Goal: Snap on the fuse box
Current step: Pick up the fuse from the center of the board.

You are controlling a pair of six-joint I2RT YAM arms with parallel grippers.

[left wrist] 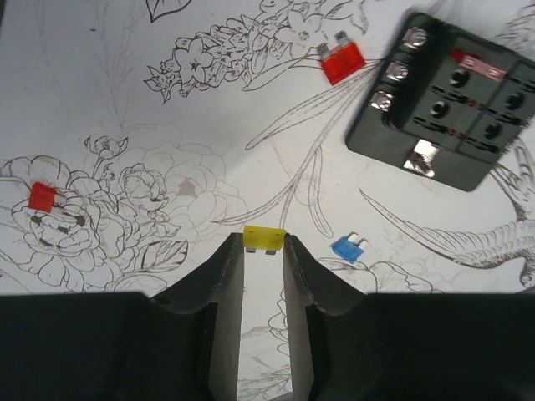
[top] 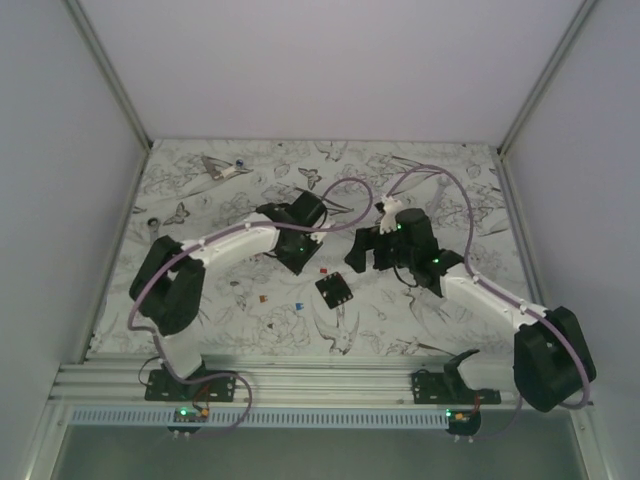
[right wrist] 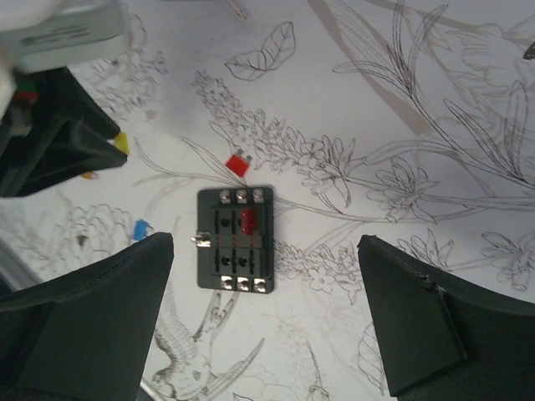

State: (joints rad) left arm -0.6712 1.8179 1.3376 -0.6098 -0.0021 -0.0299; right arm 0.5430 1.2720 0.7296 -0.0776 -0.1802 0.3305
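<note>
white walls close in a table (top: pixel 240 325) covered with a flower-and-bird line print. from above, the fuse box (top: pixel 333 291) lies flat near the middle of the table, between the two arms. the left tool (top: pixel 297 263) hangs just beyond it to the left and the right tool (top: pixel 370 260) just beyond it to the right, neither touching it. on the left wrist view, the left tool's jaws stand narrow and pinch a yellow fuse (left wrist: pixel 264 238) at their very tips. the fuse box sits up and to the right, well apart from them. one seated fuse (left wrist: pixel 483 67), reddish, fills a slot, and the other slots look bare. a red fuse (left wrist: pixel 343 60) lies just beside the box's corner, and a blue fuse (left wrist: pixel 349 248) lies near the tips on the right. on the right wrist view, the right tool is spread wide and holds nothing, with the fuse box lying between and ahead of its fingers. by my reading the job is at an early stage: one fuse is in, and the yellow fuse is gripped but not yet at a slot. it has to be carried over, lined up and pressed home, and the loose ones on the table are left to do.
</note>
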